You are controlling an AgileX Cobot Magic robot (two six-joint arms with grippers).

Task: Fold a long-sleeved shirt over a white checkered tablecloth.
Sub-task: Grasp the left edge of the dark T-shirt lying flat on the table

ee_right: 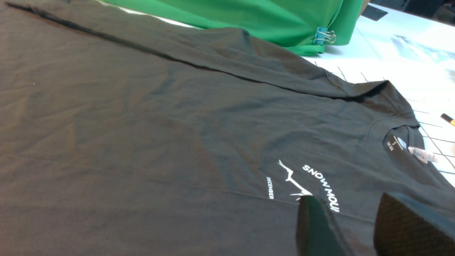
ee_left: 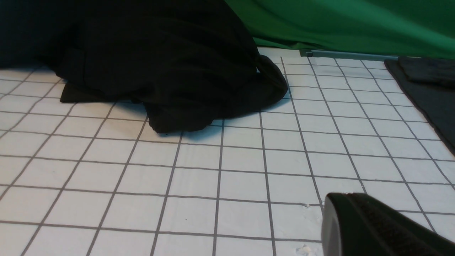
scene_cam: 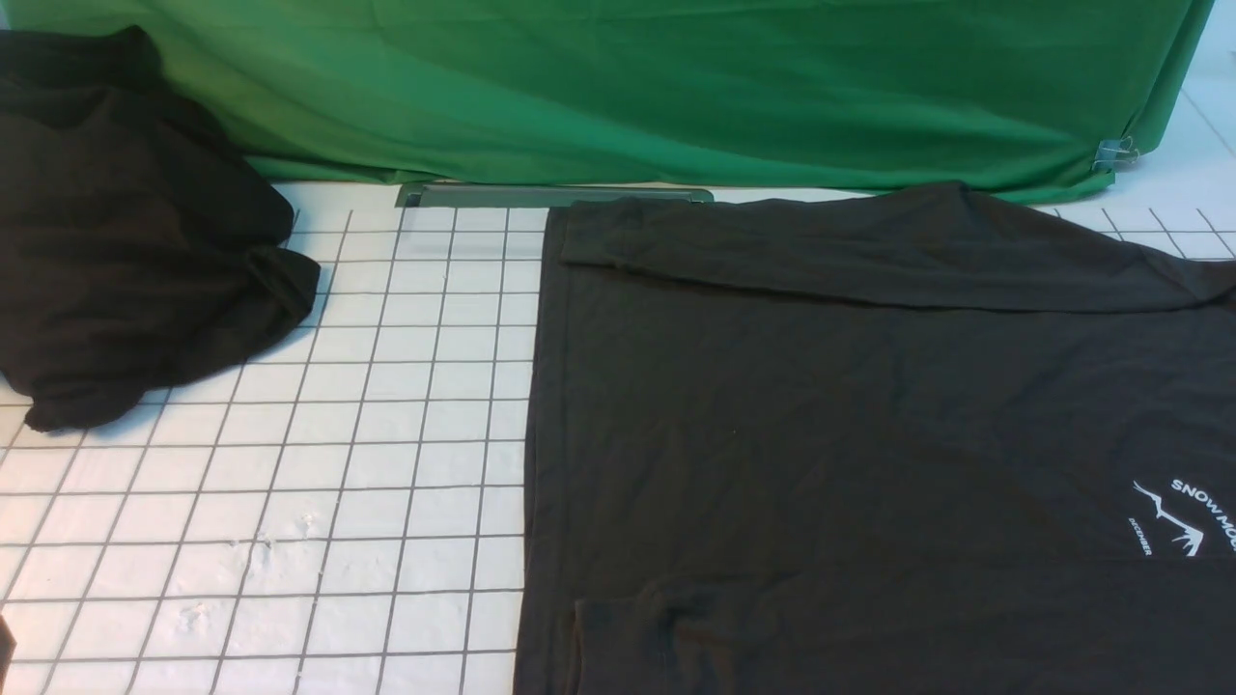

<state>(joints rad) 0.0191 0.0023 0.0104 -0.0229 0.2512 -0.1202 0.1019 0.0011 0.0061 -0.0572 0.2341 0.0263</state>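
**Shirt lies crosswise: collar end under your right arm, hem end nearest your left**

Your right pincer point(ee_right: 355, 231) hangs with its jaws parted and nothing between them, directly over the long-sleeved shirt point(scene_cam: 821, 415), just beside the white logo point(ee_right: 305, 181) and near the collar point(ee_right: 401, 142). Your left pincer point(ee_left: 355, 227) is closed on nothing and is raised over bare white checkered tablecloth point(scene_cam: 386, 463).

The shirt is spread flat on the right half of the worktop, its long axis running side to side: collar out to your right, hem point(scene_cam: 536, 434) toward the middle. One sleeve point(scene_cam: 869, 251) is laid along the far edge of the body, and another fold shows at the near edge.

From the left pincer the hem lies off to the right, across open cloth. The heap of black cloth point(scene_cam: 126, 241) lies at the far left, well apart. I judge a hem-to-collar fold would start with the left arm.
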